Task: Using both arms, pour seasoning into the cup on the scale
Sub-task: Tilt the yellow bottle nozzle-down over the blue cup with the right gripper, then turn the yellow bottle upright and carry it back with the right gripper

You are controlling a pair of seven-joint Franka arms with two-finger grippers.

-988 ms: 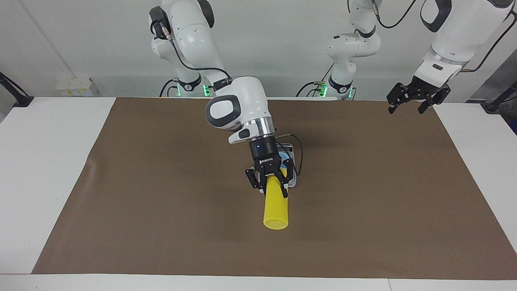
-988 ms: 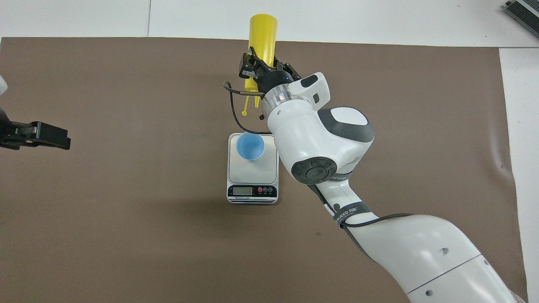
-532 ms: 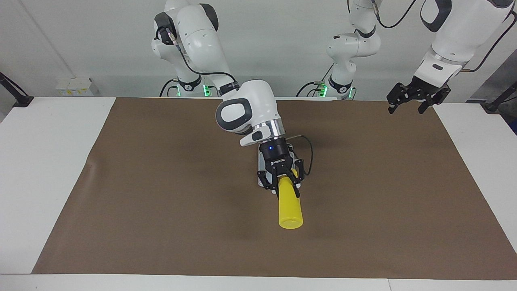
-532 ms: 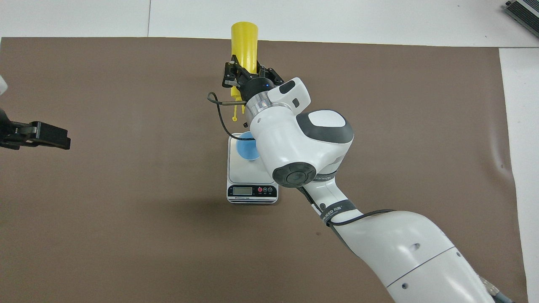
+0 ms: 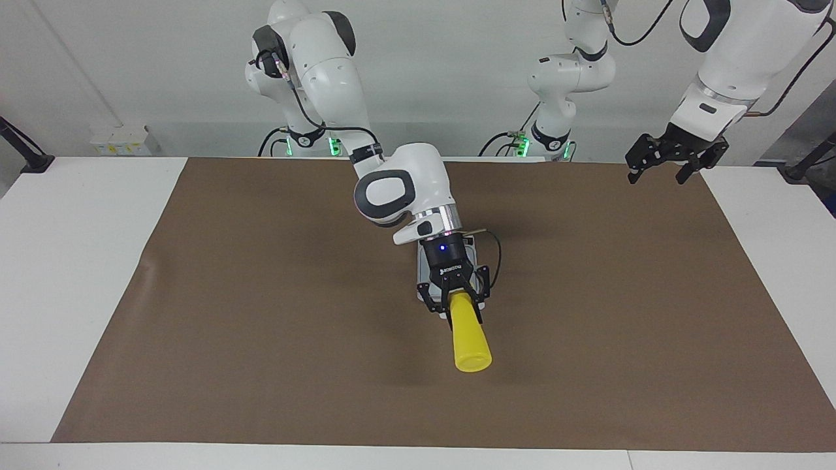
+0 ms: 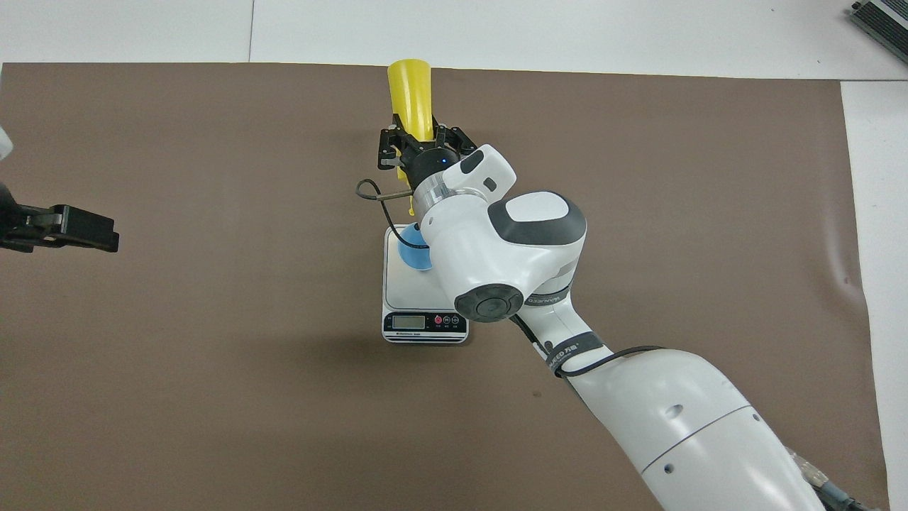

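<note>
Facing view
- Right gripper [image 5: 461, 295]: you see it up in the air over the scale [image 5: 421, 277], its fingers clamped round the yellow bottle [image 5: 470, 333].
- Bottle: tipped steeply, flat base raised and pointing away from the robots, nozzle end hidden under the gripper.
- Scale: only a pale edge shows beside the wrist; the rest is covered by the right arm [image 5: 398, 189].
- Cup: you cannot see it here; the arm hides it.
- Left gripper [image 5: 673, 160]: waits up in the air at the left arm's end of the table [image 5: 65, 274], fingers spread wide, nothing between them.

Overhead view
- Right gripper [image 6: 423, 145]: closed on the bottle [image 6: 413, 96] near its neck; the bottle's base points away from the robots, over the brown mat [image 6: 213, 355].
- Nozzle: a bit of yellow shows below the fingers, aimed toward the cup [image 6: 413, 254].
- Cup: stands on the scale's plate, on the part farther from the robots; only a blue slice shows beside the wrist.
- Scale [image 6: 415, 312]: sits mid-mat, its dark display strip on the edge nearest the robots.
- Left gripper [image 6: 71, 231]: only its black tip shows, well apart from the scale; you cannot tell its opening from here.
</note>
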